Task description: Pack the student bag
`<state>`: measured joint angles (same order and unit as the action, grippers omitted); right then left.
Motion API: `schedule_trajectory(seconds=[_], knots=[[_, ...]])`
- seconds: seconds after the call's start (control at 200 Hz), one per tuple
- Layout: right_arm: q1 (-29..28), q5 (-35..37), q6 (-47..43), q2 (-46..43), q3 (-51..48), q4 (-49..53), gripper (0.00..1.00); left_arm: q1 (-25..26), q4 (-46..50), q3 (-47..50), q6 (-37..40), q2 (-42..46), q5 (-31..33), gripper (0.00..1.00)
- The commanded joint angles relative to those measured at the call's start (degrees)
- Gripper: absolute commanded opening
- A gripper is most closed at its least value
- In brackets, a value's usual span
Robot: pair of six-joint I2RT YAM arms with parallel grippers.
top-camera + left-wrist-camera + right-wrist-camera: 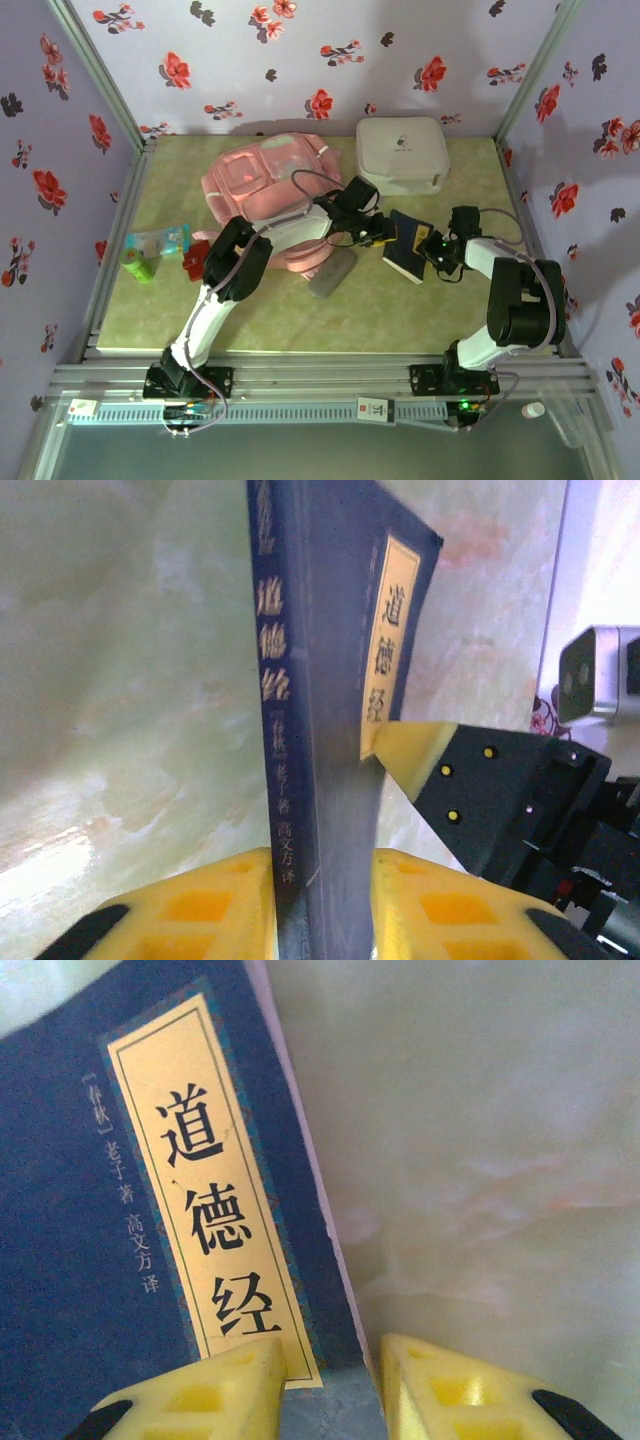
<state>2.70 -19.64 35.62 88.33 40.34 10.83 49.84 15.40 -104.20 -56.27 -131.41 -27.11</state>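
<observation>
**Student bag (255, 175) flat at back-left of table, book gripped off to its right**

Bag lies on the table (300, 320), left of centre toward the back wall. The left arm reaches across its front part. A white case (402, 152) sits just right of the bag at the back, and a grey pouch (333, 272) lies at the bag's near edge.

A dark blue book (407, 250) with a yellow title label is right of the bag, between the two arms and clear of the bag fabric.

Left end effector (322, 865) is clamped on the book. The spine faces its wrist camera, with one yellow finger on each cover. Cannot tell whether the book's lower edge touches the table.

Right end effector (330, 1360) has its jaws partly shut on the book's edge. One fingertip (255, 1365) rests on the front cover at the bottom of the label. The other sits past the book's edge, over bare table. The left wrist view shows the same contact, a yellow tip pressed against the cover.
</observation>
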Motion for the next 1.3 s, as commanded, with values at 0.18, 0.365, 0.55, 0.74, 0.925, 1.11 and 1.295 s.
schedule_trajectory(seconds=[0.18, 0.365, 0.55, 0.74, 0.925, 1.11, 1.295], knots=[[-0.8, -6.4, 2.8, 1.3, -2.0, -3.8, 0.31, 1.1, -3.0, -1.0, -0.4, -0.9, -4.7, 0.24], [-0.8, -3.8, 1.8, 0.4, -1.5, -1.7, 0.32, 0.8, -0.6, -0.6, 1.3, 0.3, -1.7, 0.17], [-0.8, -1.7, 2.8, -3.0, -2.0, -1.4, 0.46, -0.4, -1.3, 2.6, 2.7, 5.2, 0.4, 0.00], [-0.8, -4.9, 6.0, -8.5, -3.9, -7.0, 0.62, -3.1, -2.9, 8.7, 4.0, 13.6, 2.6, 0.00], [-1.2, -9.0, 10.8, -12.4, -6.1, -15.6, 0.74, -6.5, -2.3, 16.4, 6.4, 24.5, 14.0, 0.00], [-5.2, -11.0, 15.9, -13.5, -6.2, -22.6, 0.86, -11.0, -5.1, 23.7, 5.6, 33.8, 19.1, 0.00], [-12.0, -13.6, 26.9, -12.3, -6.9, -37.3, 0.99, -14.3, -12.9, 32.7, 1.4, 43.0, 24.1, 0.00]])
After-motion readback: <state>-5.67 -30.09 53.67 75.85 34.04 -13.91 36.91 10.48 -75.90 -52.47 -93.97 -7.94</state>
